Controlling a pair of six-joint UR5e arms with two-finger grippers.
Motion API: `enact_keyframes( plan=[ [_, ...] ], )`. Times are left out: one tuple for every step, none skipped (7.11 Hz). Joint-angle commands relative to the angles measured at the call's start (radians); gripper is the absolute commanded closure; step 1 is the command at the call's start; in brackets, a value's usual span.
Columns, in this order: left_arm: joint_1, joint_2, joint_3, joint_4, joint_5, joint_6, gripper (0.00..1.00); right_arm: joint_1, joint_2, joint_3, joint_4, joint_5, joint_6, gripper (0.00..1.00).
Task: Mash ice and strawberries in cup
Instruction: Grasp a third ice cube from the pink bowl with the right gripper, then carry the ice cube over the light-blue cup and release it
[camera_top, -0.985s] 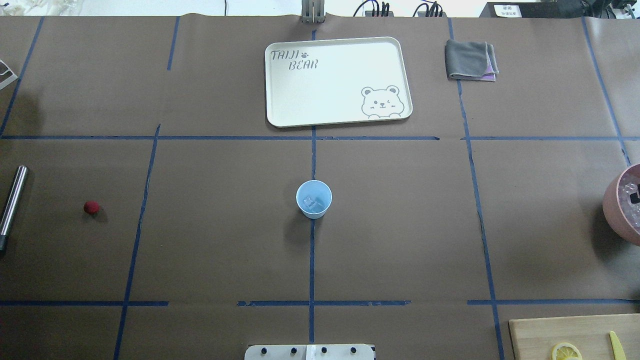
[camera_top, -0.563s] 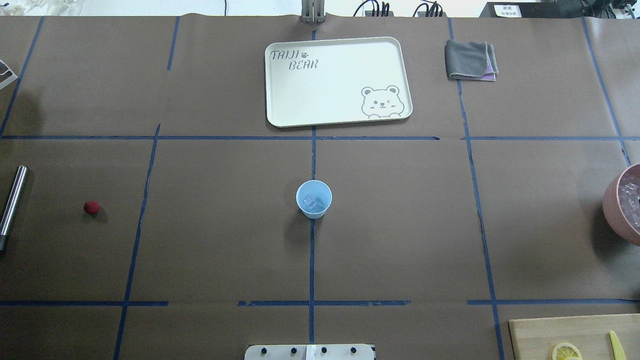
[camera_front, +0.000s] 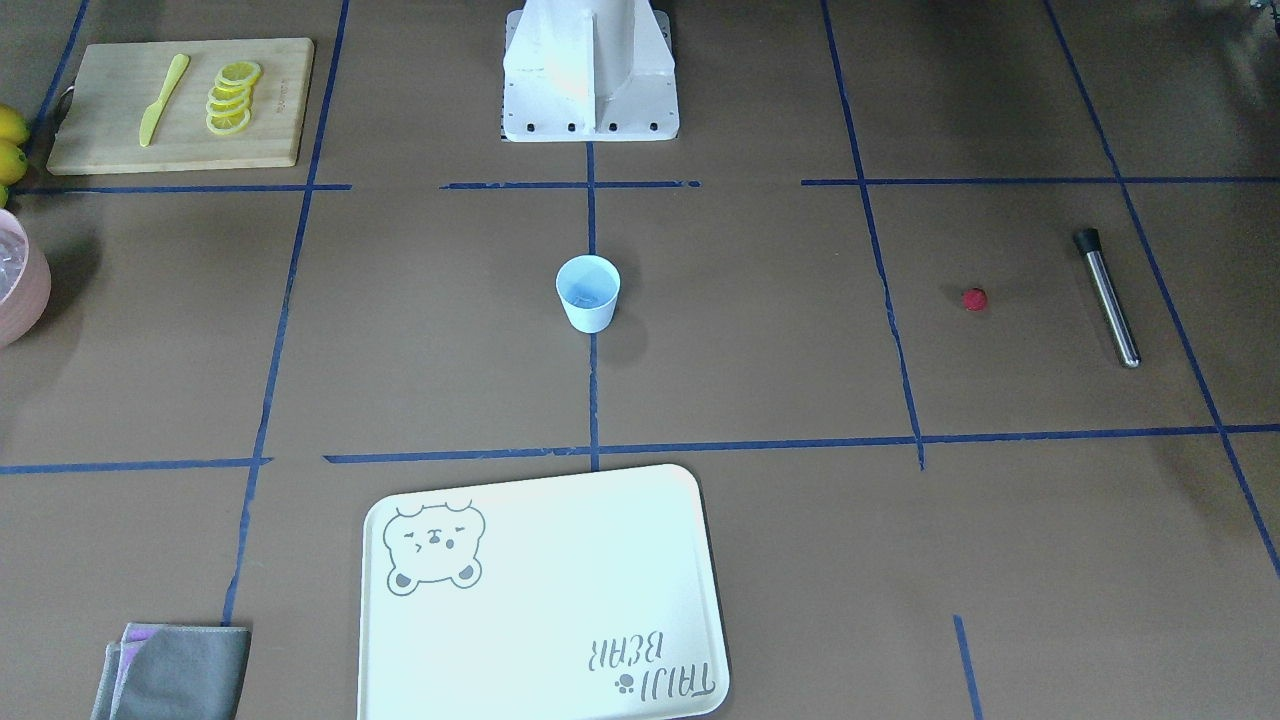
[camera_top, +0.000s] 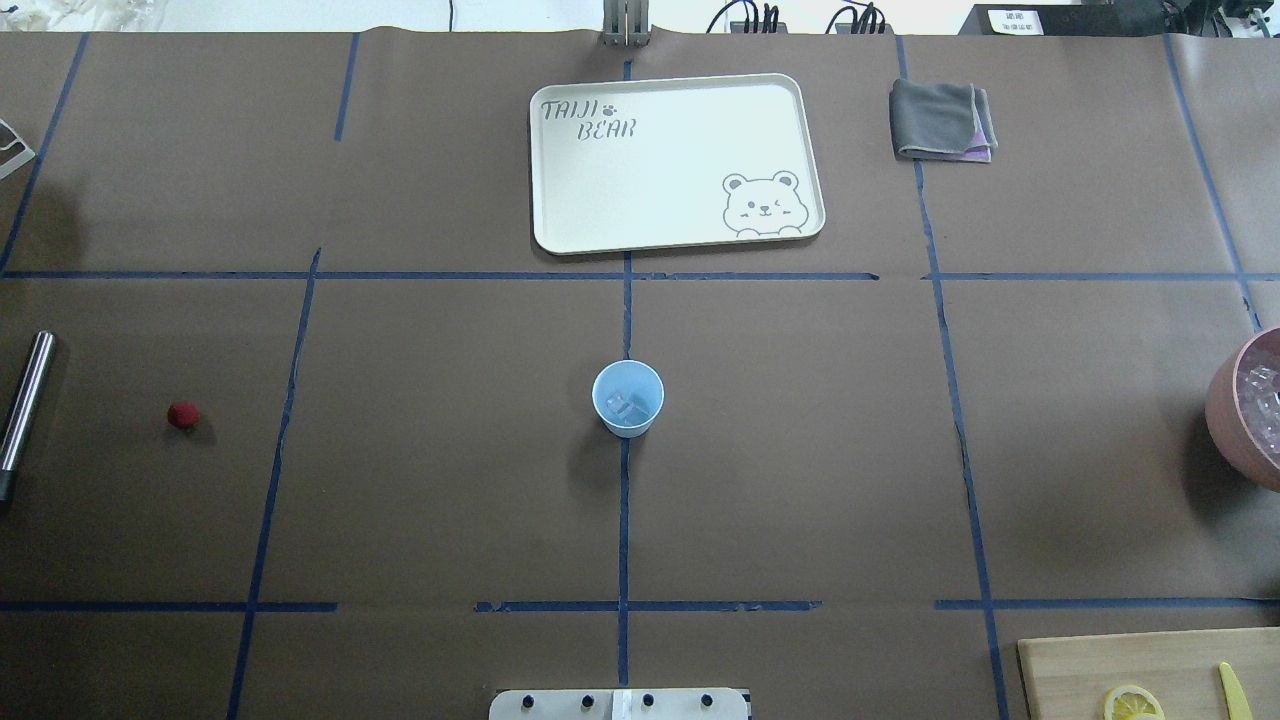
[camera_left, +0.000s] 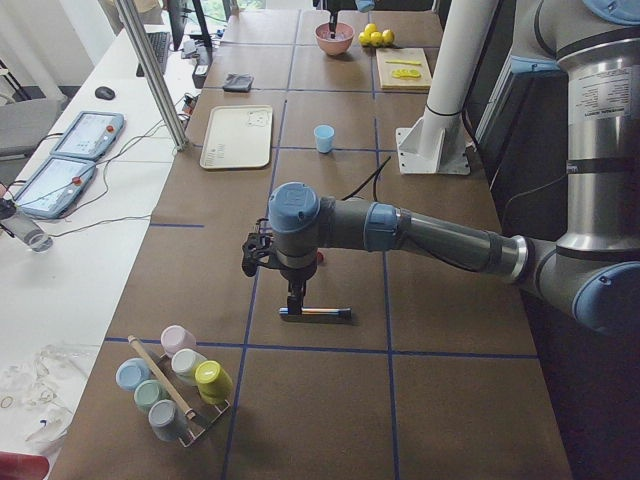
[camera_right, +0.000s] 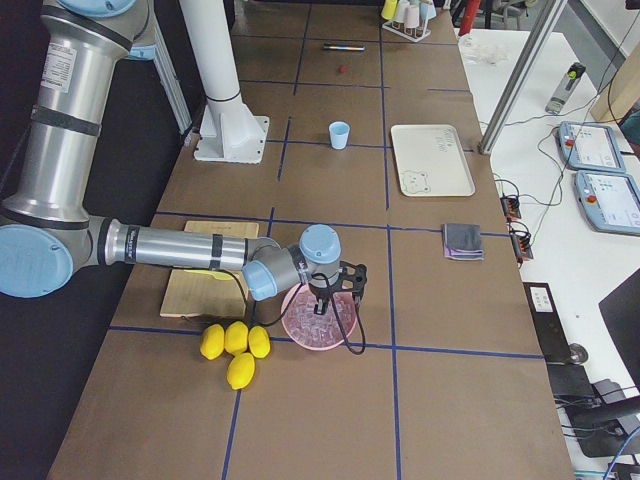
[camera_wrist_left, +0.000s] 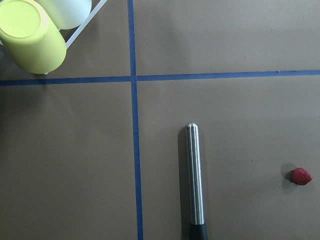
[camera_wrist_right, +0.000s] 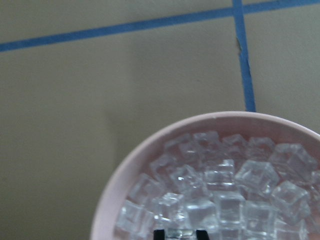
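The pale blue cup (camera_top: 628, 398) stands at the table's centre with ice (camera_top: 625, 405) in it. A small red strawberry (camera_top: 182, 414) lies far left, beside a steel muddler (camera_top: 25, 400). My left gripper (camera_left: 296, 292) hangs just over the muddler (camera_wrist_left: 194, 175), and I cannot tell if it is open or shut. My right gripper (camera_wrist_right: 180, 234) is low over the ice (camera_wrist_right: 220, 185) heaped in the pink bowl (camera_wrist_right: 125, 175). Its tips stand a cube's width apart, with a clear cube between them.
A white bear tray (camera_top: 675, 160) and a folded grey cloth (camera_top: 940, 120) lie at the far side. A cutting board (camera_front: 180, 105) carries lemon slices and a yellow knife, with whole lemons (camera_right: 235, 345) beside it. A rack of coloured cups (camera_left: 175, 380) stands at the left end.
The dark tip of my right gripper showed inside the pink bowl a second ago and has left the overhead view. The cup, strawberry and muddler have not moved.
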Motion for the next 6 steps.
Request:
enact_keyframes(
  plan=[
    [0.000, 0.000, -0.001, 0.000, 0.001, -0.001, 0.00, -0.010, 0.034, 0.151, -0.012, 0.021, 0.205, 1.00],
    [0.000, 0.000, 0.000, 0.000, -0.001, 0.000, 0.00, -0.103, 0.101, 0.203, -0.007, 0.021, 0.415, 1.00],
    [0.000, 0.000, -0.003, 0.000, 0.001, 0.000, 0.00, -0.201, 0.233, 0.208, -0.007, 0.009, 0.645, 1.00],
    [0.000, 0.000, -0.003, 0.000, -0.001, 0.003, 0.00, -0.297, 0.366, 0.205, -0.009, -0.016, 0.843, 1.00],
    [0.002, -0.003, -0.003, -0.020, -0.010, 0.003, 0.00, -0.399, 0.465, 0.199, -0.015, -0.086, 0.967, 1.00],
    [0.003, 0.000, 0.013, -0.079, -0.027, 0.000, 0.00, -0.523, 0.566, 0.176, -0.024, -0.205, 1.082, 1.00]
  ],
)
